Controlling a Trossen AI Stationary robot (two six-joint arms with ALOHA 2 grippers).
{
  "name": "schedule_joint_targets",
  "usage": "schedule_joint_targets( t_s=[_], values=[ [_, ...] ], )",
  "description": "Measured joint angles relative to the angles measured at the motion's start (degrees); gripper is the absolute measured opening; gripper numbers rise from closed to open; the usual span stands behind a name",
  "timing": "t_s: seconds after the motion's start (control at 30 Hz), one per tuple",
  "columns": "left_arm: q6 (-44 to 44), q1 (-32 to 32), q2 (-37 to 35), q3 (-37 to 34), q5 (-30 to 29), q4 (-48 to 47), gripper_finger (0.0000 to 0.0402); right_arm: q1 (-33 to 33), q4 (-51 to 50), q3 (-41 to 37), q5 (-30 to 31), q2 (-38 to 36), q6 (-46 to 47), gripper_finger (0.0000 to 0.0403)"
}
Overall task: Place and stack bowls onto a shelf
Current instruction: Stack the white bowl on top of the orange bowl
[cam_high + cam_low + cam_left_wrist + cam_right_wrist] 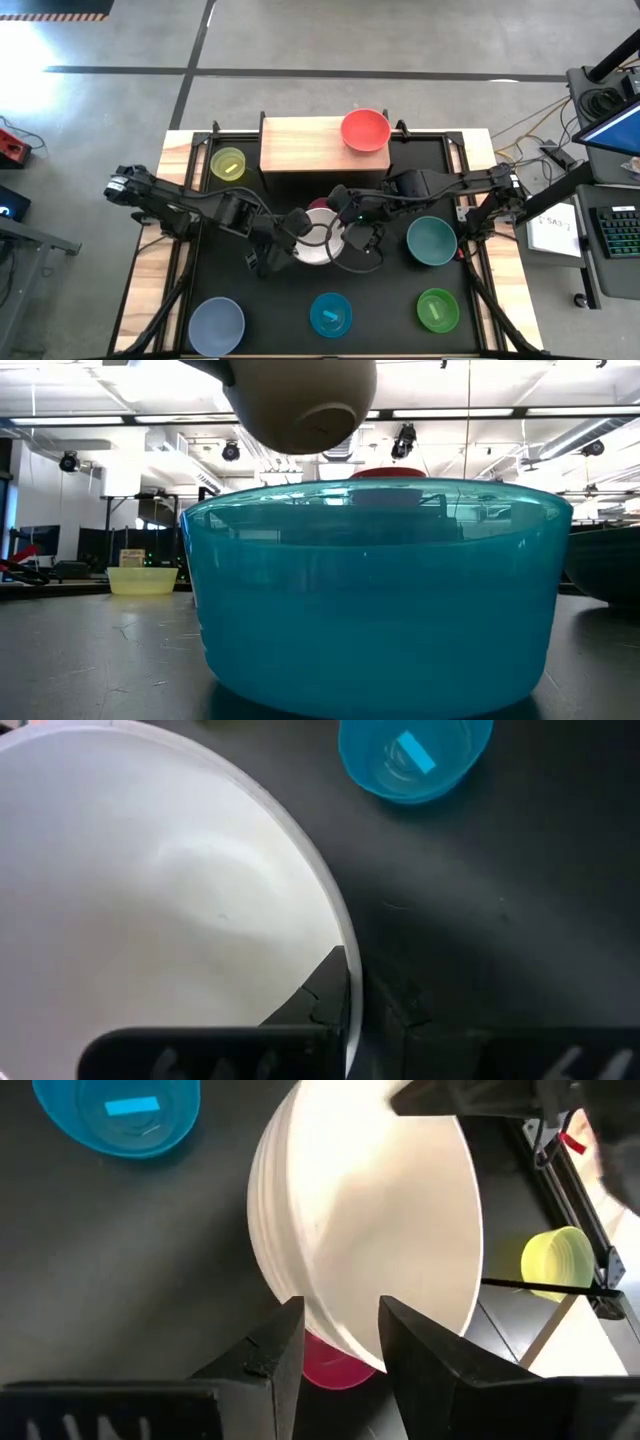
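Tabletop, black and wide, fills my overhead view, with the shelf standing at its far edge, pale wood on black legs. On the shelf's right end I see the red bowl sitting alone. Both arms reach in to the middle of the table and meet over the white bowl. My left gripper is clamped on that bowl's rim, one finger inside and one outside as the left wrist view shows, and the low view shows the bowl lifted clear of the table. My right gripper sits at the opposite side of the same bowl with its fingers apart, straddling the rim; I cannot tell whether they touch it. Under the white bowl, a sliver of the magenta bowl shows on the table. Around them lie the rest: teal bowl to the right, green bowl at the near right, bright blue bowl near centre, lavender-blue bowl near left, and yellow-green bowl just left of the shelf.
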Motion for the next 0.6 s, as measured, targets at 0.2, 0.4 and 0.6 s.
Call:
schedule_joint_targets(
  t_s=[0.2, 0.4, 0.6],
  values=[
    [2.03, 0.61, 0.0, 2.67, 0.27, -0.62, 0.0, 0.0, -0.56, -0.13, -0.56, -0.09, -0.14, 0.0108],
    [4.72, 1.36, 0.02, 3.44, 0.36, -0.83, 0.0, 0.0, -0.99, -0.12, -2.81, -0.11, -0.21, 0.0095],
    [8.31, 1.65, 0.02, 3.6, 0.51, -0.5, 0.0, 0.0, -0.82, -0.12, -6.79, -0.11, -0.18, 0.0086]
  ],
)
